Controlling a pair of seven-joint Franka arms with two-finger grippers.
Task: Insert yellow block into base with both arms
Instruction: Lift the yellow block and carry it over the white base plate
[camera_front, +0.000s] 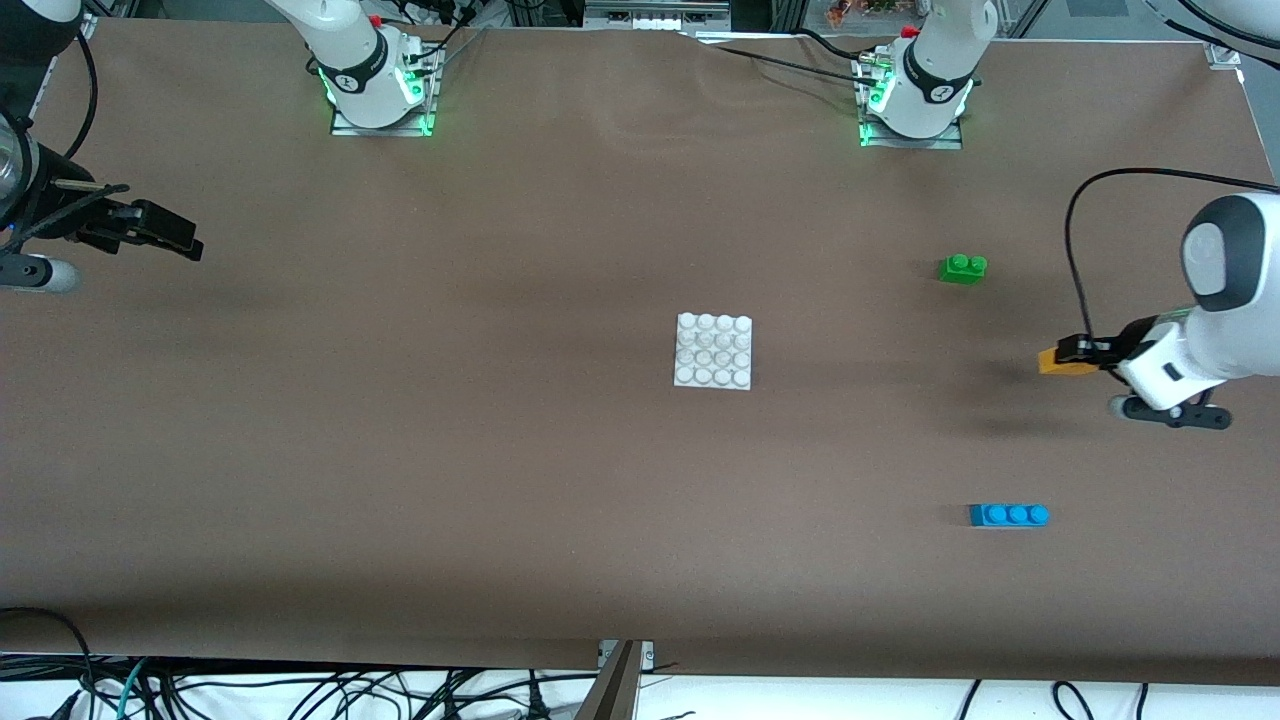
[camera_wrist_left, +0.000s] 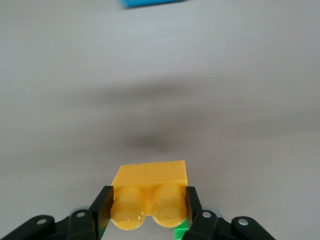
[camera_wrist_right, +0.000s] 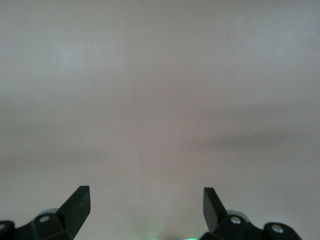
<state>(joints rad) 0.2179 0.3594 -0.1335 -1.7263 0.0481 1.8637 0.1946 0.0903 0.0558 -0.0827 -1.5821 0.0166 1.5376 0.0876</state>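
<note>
Front view, left pincer (camera_front: 1072, 352): pinches the yellow block (camera_front: 1060, 362) above the bench (camera_front: 500, 450), toward the left arm's end, well apart from the base (camera_front: 713, 350).
Front view, right pincer (camera_front: 165, 235): waits over the right arm's end of the bench, holding nothing.
Front view, bystanders: a green brick (camera_front: 962, 268) lies farther from the camera, a blue brick (camera_front: 1008, 515) nearer.
Front view, base: a flat white square plate, four-by-four round studs, lying loose on the brown bench.
Left wrist view, grip: the fingers (camera_wrist_left: 102, 207) clamp the yellow block (camera_wrist_left: 150, 192) by its sides; smooth glossy plastic, two round studs facing the camera.
Left wrist view, risk: you carry the block roughly level; unless you keep it level, the underside will likely miss the studs.
Right wrist view, right pincer (camera_wrist_right: 145, 205): spread wide over bare matte bench.
Right wrist view, risk: if you leave the base unheld, pressing may slide it.
</note>
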